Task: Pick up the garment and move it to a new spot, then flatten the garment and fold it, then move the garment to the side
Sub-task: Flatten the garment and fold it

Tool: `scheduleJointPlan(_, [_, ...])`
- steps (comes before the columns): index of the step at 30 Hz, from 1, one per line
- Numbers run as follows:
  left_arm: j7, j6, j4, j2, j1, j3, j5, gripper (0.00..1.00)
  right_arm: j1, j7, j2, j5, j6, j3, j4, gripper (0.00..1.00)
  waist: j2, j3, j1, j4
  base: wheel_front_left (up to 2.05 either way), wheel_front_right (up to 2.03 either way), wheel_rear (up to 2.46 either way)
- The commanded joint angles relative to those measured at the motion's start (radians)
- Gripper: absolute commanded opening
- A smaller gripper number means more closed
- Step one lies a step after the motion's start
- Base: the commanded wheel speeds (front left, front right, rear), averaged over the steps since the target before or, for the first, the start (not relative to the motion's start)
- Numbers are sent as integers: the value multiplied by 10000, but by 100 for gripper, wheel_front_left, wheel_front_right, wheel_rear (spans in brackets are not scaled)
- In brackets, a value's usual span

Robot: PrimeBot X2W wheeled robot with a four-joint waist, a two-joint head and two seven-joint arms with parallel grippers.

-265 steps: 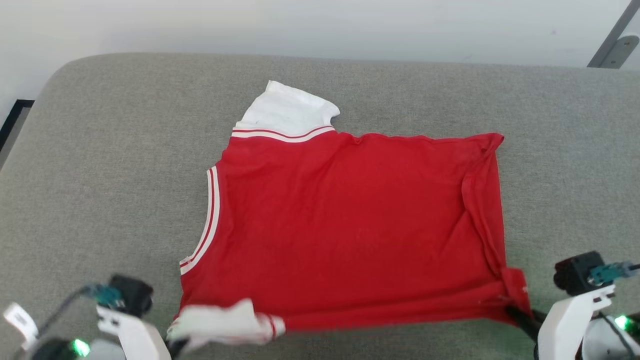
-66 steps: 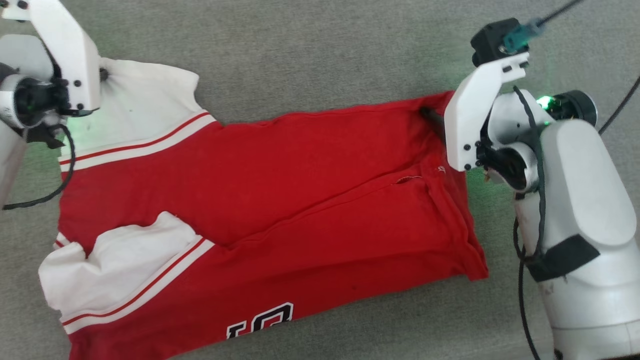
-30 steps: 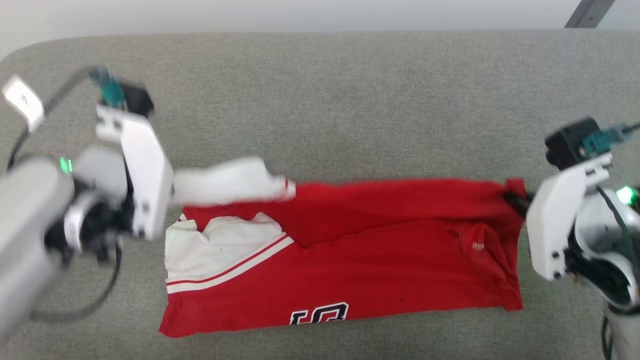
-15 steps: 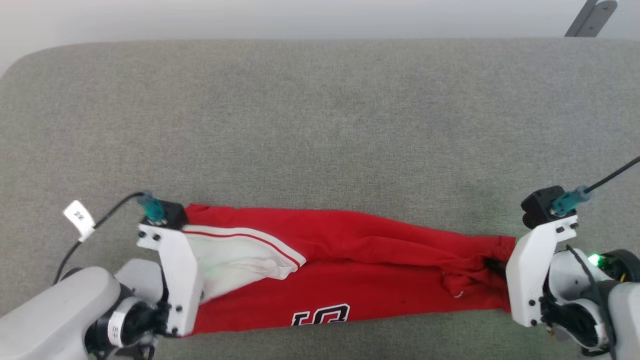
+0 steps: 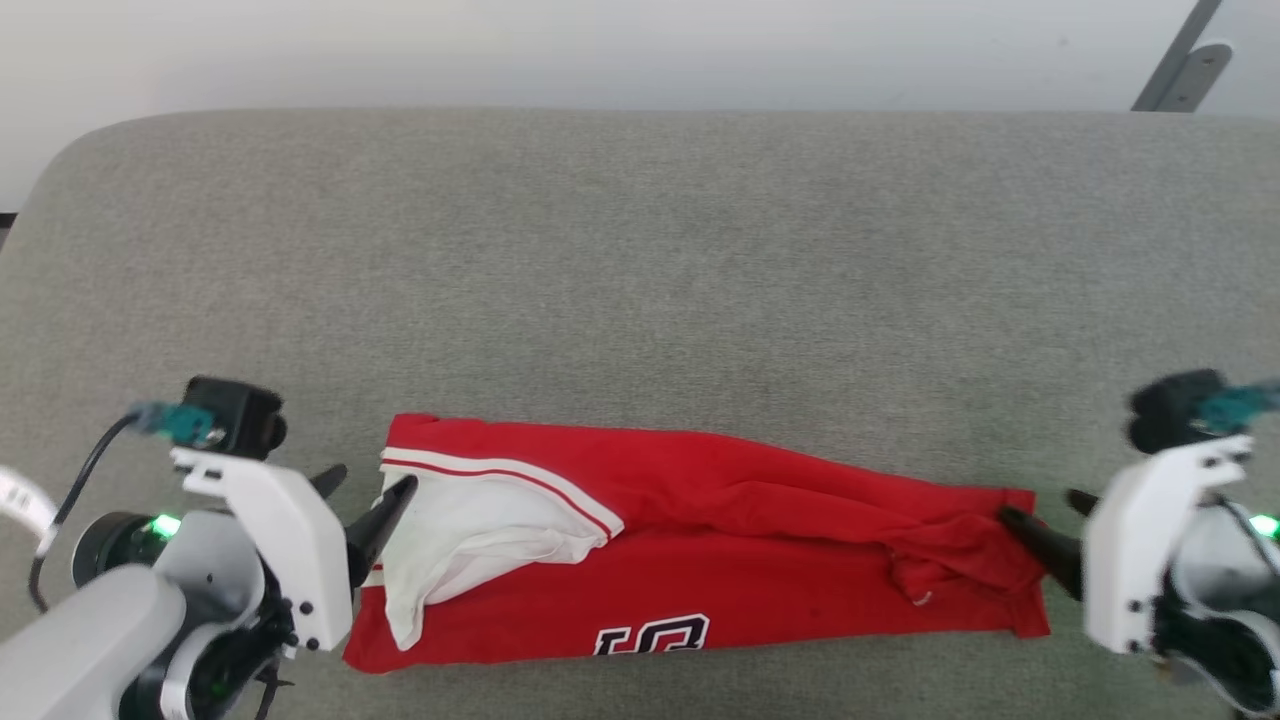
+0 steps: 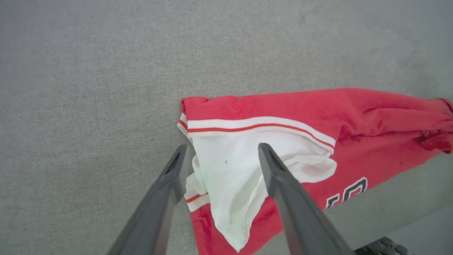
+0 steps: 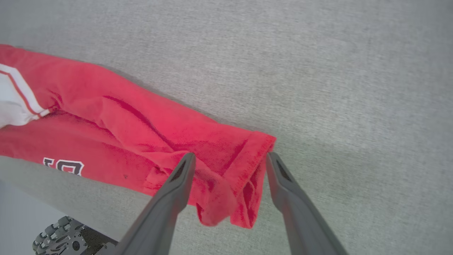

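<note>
Soft matt cloth garment [image 5: 760,520] lies on a rough grey woven fabric surface [image 5: 640,280]

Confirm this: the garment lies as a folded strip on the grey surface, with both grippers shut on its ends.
Not shut: the left gripper and right gripper are open, fingers spread at the garment's ends, as both wrist views show. The rest holds.

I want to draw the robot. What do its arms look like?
Each arm is pale grey with a green light. The left end effector and right end effector have two long dark pointed fingers on a white bracket, under a black camera with a teal plug. The left cable carries a white tag.
</note>
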Motion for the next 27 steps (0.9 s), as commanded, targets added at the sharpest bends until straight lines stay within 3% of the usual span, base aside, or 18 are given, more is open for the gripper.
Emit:
scheduleJointPlan(1, [-494,-49,-117,20,264,156,94,100,172,-67,-27,13,-5,-238,-55,100,-1,23,0,94,0,0,0])
scheduleJointPlan(8, [-3325,58,-343,-53,1406,985,366,100,518,-77,-78,169,-5,-1128,484,100,-1,221,0,476,0,0,0])
scheduleJointPlan(13, [-4522,48,-251,-174,2007,1315,336,100,554,-88,-152,192,-5,-1179,1078,100,-1,323,0,738,0,0,0])
scheduleJointPlan(24, [-5642,-280,264,-809,3085,1948,132,100,-112,-161,-136,894,-2,470,3275,100,-1,476,0,1307,0,0,0])
scheduleJointPlan(26, [-5707,-309,383,-960,3173,2184,196,100,-266,-67,-240,1083,-2,877,3633,0,-1,474,0,1355,0,0,0])
scheduleJointPlan(27, [-5723,-402,391,-1024,3227,2285,253,100,-354,-89,-281,1223,-2,1008,3745,0,-1,472,0,1369,0,0,0])
